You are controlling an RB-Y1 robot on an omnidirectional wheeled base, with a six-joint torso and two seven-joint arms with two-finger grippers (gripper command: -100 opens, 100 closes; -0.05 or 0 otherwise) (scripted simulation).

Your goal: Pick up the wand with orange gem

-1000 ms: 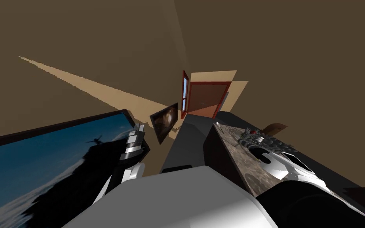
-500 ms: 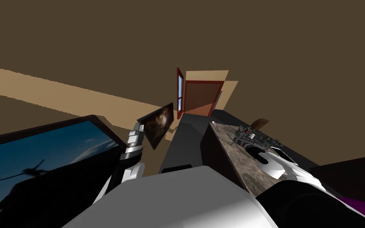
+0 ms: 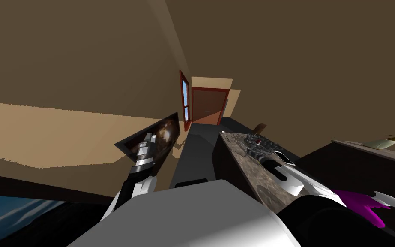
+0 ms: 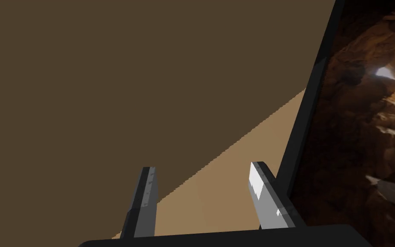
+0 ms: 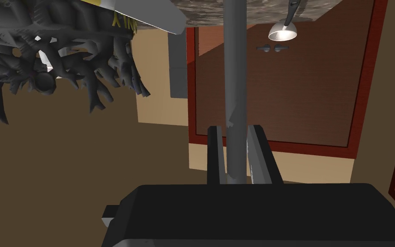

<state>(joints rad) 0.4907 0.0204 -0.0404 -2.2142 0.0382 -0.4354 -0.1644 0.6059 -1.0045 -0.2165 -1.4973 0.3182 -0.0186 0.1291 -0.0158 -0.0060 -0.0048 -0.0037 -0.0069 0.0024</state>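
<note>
Head view: the left pincer (image 3: 148, 141) hangs off the left side of the mottled worktop (image 3: 252, 180).

Left wrist view: its fingers stand spread.

Right wrist view: the right pincer (image 5: 234, 131) pinches the grey wand (image 5: 234, 64) by its shaft. The shaft runs to the worktop, near a dark spiky ornament (image 5: 42, 77).

Brown door (image 3: 208, 112), pic frame (image 3: 169, 129), stone counter (image 3: 244, 161)

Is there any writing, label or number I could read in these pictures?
None is readable.
Yellow marks beside the dark branched object: cut off, unreadable.
Framed picture: an image, no words.
Grey rod in the right gripper: plain.
</note>
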